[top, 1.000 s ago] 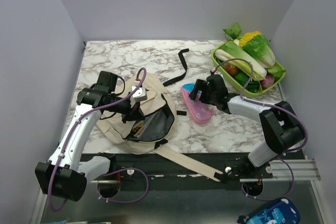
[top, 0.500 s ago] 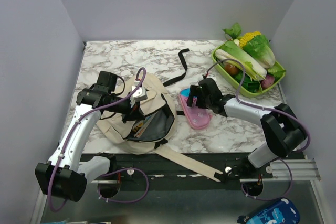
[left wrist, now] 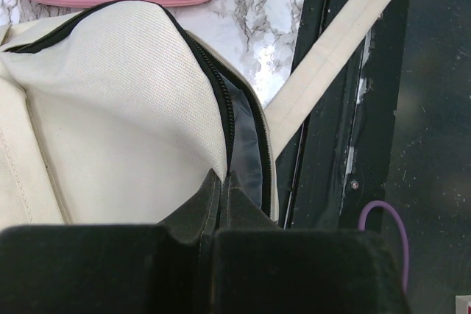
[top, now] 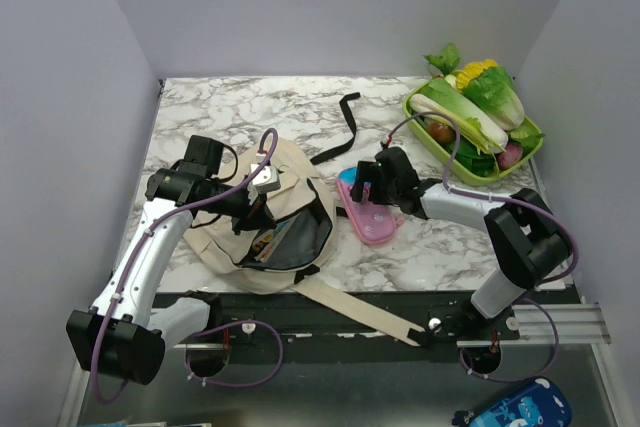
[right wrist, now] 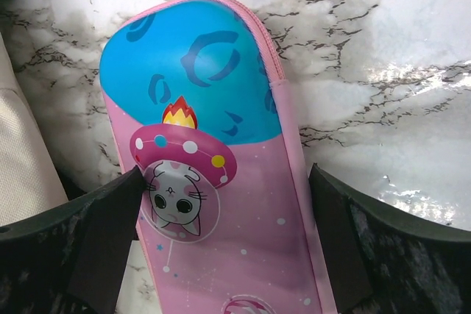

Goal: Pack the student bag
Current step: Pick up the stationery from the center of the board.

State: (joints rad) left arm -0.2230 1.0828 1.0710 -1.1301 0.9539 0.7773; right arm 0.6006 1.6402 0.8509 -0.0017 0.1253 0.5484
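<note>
A: Top external view: where is the bag point(top: 292, 169)?

B: It lies under the left gripper point(top: 256, 210), whose fingers are pinched tight on the black-trimmed edge of the bag's open mouth.

A: And the right gripper point(top: 372, 190)?

B: On the right wrist view its fingers point(right wrist: 103, 233) are open astride a pink-and-blue case point(right wrist: 213, 108). The bag lies just to its left.
</note>
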